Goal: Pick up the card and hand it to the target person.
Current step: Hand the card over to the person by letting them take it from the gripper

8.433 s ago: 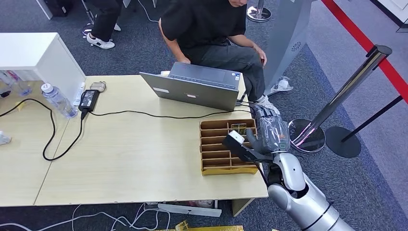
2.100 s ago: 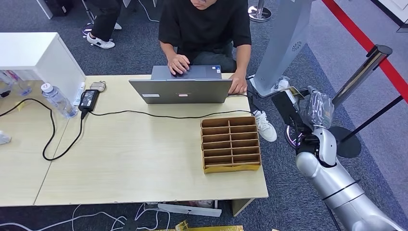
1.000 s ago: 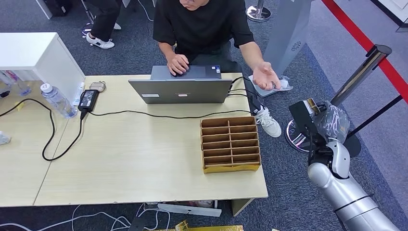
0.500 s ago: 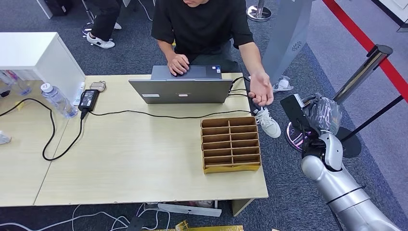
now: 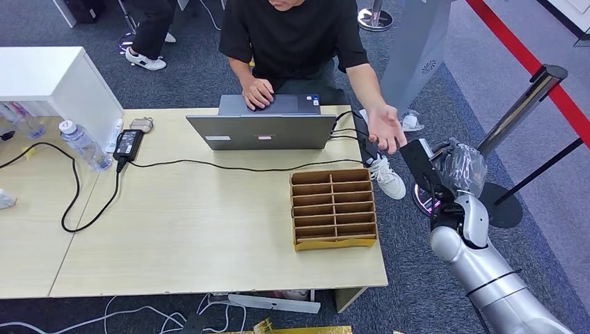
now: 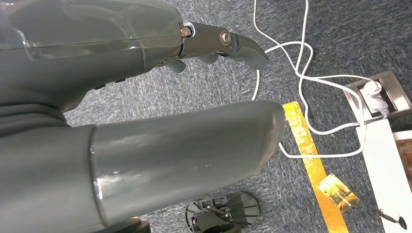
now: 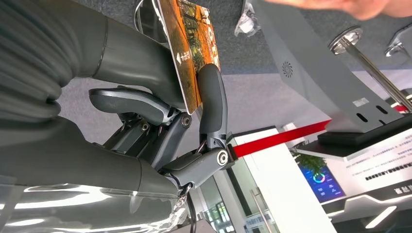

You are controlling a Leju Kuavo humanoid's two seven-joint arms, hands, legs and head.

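Right hand (image 5: 456,167) up off right end of pale wood desk (image 5: 174,229), thumb and finger pinching thin orange picture card (image 7: 192,43), card standing on edge. Seated person's open palm (image 5: 385,129) waits just beside, desk-side of card. Left hand (image 6: 145,97) hangs low by floor, holding nothing, far from handover.

1. I saw my right arm (image 5: 480,271) raised at the table's right side, forearm roughly level, wrist bent toward the seated person.
2. My right hand (image 5: 456,167) pinched the card (image 7: 192,46) between thumb (image 7: 131,53) and a dark finger (image 7: 211,104), card edge upward.
3. My left hand (image 6: 145,121) hung over the carpet, thumb extended, dark fingers apart, holding nothing.
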